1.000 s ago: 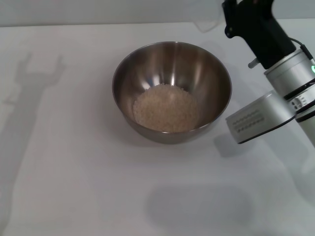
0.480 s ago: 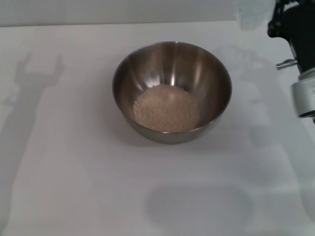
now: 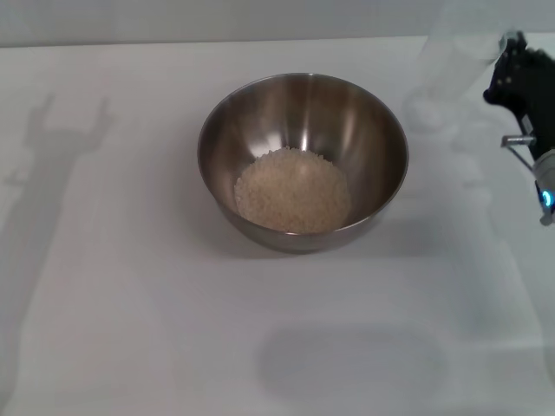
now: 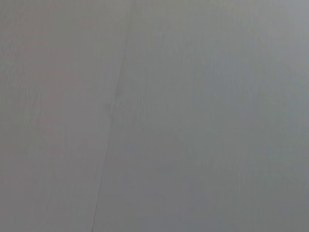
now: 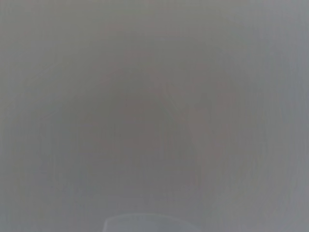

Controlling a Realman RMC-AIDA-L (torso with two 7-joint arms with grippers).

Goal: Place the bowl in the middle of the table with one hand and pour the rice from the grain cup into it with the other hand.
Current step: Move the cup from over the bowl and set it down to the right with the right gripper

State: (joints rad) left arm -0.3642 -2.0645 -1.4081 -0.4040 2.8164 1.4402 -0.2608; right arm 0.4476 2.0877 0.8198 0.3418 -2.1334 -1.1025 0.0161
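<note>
The steel bowl (image 3: 303, 160) stands upright in the middle of the white table (image 3: 121, 312). A mound of off-white rice (image 3: 292, 190) lies in its bottom. At the far right edge of the head view, my right gripper (image 3: 507, 65) holds the translucent grain cup (image 3: 455, 52) above the table, right of and beyond the bowl and apart from it. The cup looks blurred and I see no rice in it. My left gripper is out of view; only its shadow (image 3: 61, 147) falls on the table's left side.
Both wrist views show only a plain grey surface. A faint pale curved edge (image 5: 149, 220) shows low in the right wrist view. The table's back edge (image 3: 173, 43) runs along the top of the head view.
My right arm has swung away from beside the bowl toward the right edge, carrying the grain cup with it. The bowl and rice have not moved.
</note>
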